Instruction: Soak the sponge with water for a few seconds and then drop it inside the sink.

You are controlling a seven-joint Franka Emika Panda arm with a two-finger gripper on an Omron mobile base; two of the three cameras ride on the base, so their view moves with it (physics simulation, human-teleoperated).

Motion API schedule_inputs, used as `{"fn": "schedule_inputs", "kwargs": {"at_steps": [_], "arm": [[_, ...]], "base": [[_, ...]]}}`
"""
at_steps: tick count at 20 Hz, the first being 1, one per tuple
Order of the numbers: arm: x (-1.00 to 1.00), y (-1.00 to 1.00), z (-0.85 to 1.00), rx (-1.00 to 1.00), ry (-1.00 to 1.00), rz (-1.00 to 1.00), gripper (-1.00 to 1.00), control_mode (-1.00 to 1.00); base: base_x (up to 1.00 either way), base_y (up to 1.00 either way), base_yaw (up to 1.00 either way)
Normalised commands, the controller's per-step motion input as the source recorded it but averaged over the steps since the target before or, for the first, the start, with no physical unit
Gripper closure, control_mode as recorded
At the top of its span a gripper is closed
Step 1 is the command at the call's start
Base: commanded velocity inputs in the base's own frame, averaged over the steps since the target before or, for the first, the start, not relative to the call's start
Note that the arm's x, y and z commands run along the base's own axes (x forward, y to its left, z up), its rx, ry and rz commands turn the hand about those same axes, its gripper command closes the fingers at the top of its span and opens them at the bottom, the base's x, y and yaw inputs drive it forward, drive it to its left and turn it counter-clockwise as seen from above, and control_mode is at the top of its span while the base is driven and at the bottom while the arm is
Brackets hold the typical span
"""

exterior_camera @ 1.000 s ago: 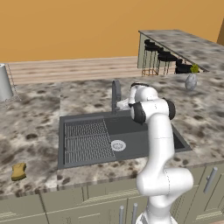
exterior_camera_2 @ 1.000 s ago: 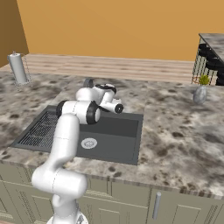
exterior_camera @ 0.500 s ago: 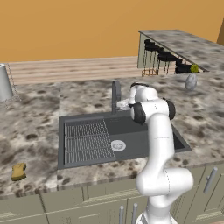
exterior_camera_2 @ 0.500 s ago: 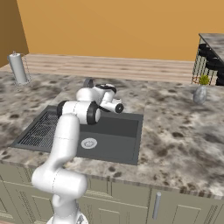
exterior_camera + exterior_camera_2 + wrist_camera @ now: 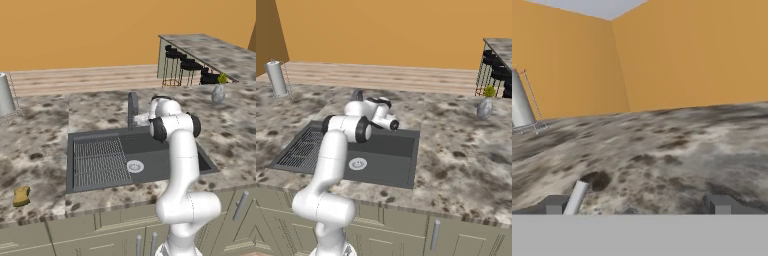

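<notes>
From your left base camera, the pincer (image 5: pixel 141 119) sits at the back edge of the sink (image 5: pixel 165 161), just beside the grey faucet (image 5: pixel 132 108), which stands right at its tip. The sponge (image 5: pixel 21 195) you are after lies on the counter (image 5: pixel 45 145) well apart from the pincer, out past the sink's near corner on the grate side, close to the front edge of the counter. The ribbed grate (image 5: pixel 97 161) and the round white drain (image 5: pixel 135 166) lie in the basin, below and in front of the pincer. A grey cylinder in a wire stand (image 5: pixel 6 94) is at the far end of the counter, well away from the pincer, and a small vase with a yellow-green top (image 5: pixel 218 92) stands far off on the opposite side.

From your right base camera, the arm folds over the sink (image 5: pixel 398 150) with the hand turned toward the faucet (image 5: pixel 357 94), so you cannot make out the fingers here. The cylinder (image 5: pixel 276 78) and the vase (image 5: pixel 485 107) sit at opposite ends of the counter (image 5: pixel 456 150).

From your hand camera, the two dark fingertips (image 5: pixel 718 203) stand wide apart, so the pincer (image 5: pixel 636 205) is released and holds nothing. The faucet's handle (image 5: pixel 576 196) rises just inside one fingertip, with the counter (image 5: pixel 677 145) stretching beyond and the cylinder (image 5: pixel 520 105) far ahead.
</notes>
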Motion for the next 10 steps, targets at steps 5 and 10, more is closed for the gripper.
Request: {"fn": "schedule_inputs", "kwargs": {"at_steps": [5,10], "arm": [[0.00,-0.90,-0.56,0.00,0.01,-0.11,-1.00,-1.00],[0.00,-0.84,-0.53,0.00,0.04,-0.11,-1.00,-1.00]], "base": [[0.00,0.00,0.00],[0.00,0.00,0.00]]}}
